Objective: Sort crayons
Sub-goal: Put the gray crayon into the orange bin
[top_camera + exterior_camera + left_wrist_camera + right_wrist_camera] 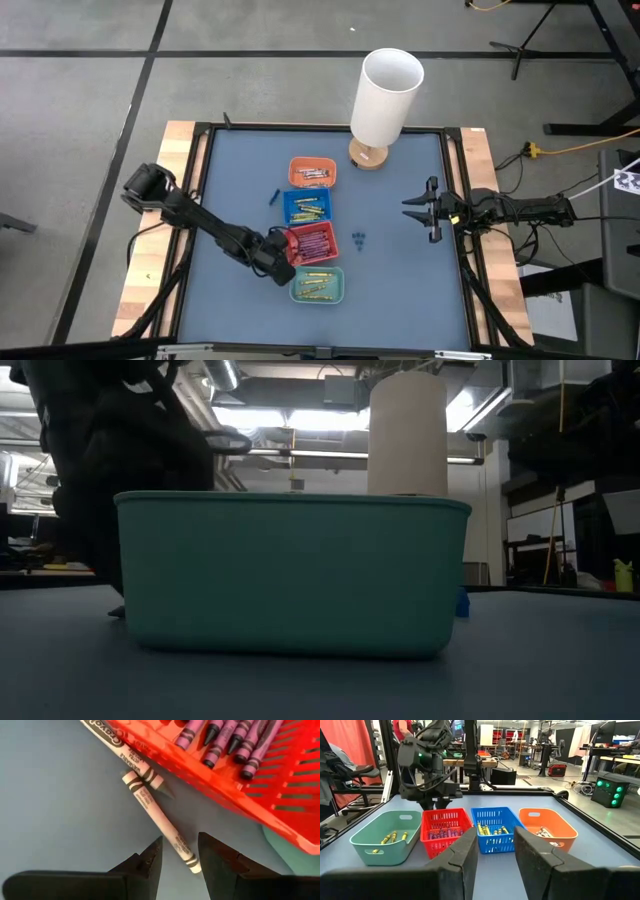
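Four small trays stand in a row down the middle of the table: orange, blue, red with purple crayons, and green with yellow crayons. Two white-wrapped crayons lie on the blue mat against the red tray's left side, a longer-showing one and another crossing its far end. My left gripper points steeply down beside the red tray, open, its fingers on either side of the first crayon's near end. My right gripper waits open at the table's right edge.
A tall white cylinder stands on a wooden disc at the far edge. One blue crayon lies on the mat left of the blue tray, and small blue bits lie right of the red tray. The green tray fills the low view.
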